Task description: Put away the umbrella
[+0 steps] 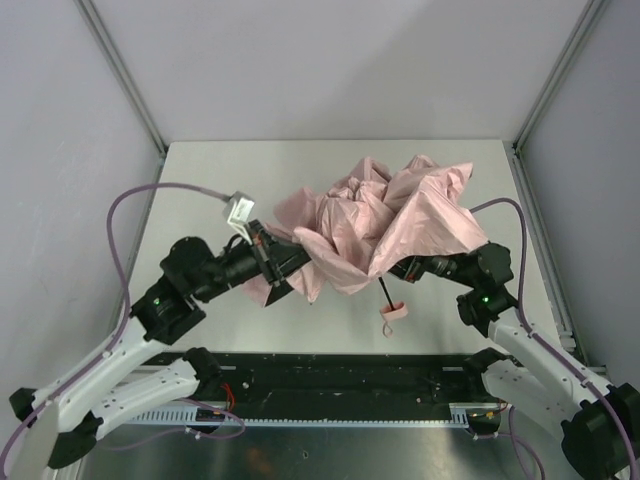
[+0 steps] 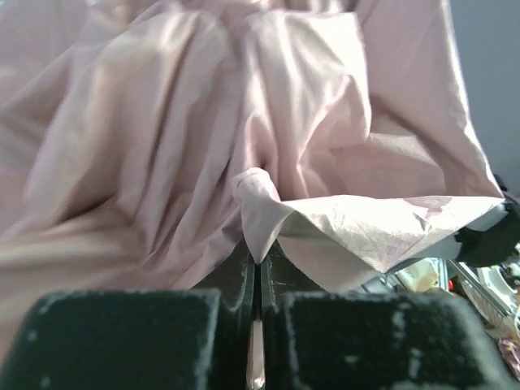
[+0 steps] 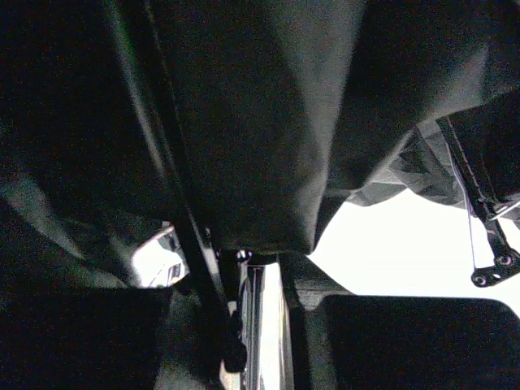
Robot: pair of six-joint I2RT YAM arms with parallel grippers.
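The umbrella [image 1: 385, 215] is a crumpled heap of pale pink fabric in the middle of the white table. Its thin black shaft [image 1: 384, 291] pokes out from under the near edge and ends in a small pink handle with a loop [image 1: 393, 312]. My left gripper [image 1: 283, 265] is at the heap's left side, shut on a fold of the pink fabric [image 2: 258, 203]; its jaws stand tight together [image 2: 259, 264]. My right gripper [image 1: 405, 268] reaches under the heap's right side, mostly hidden. In its own view it [image 3: 266, 268] is in shadow, jaws close together on the umbrella's shaft [image 3: 260, 162].
The white table [image 1: 230, 170] has grey walls on three sides and metal frame posts [image 1: 130, 85] at the back corners. A purple cable [image 1: 150, 192] loops over the left arm. A black rail [image 1: 340, 375] runs along the near edge. A black rib [image 3: 475, 203] hangs on the right.
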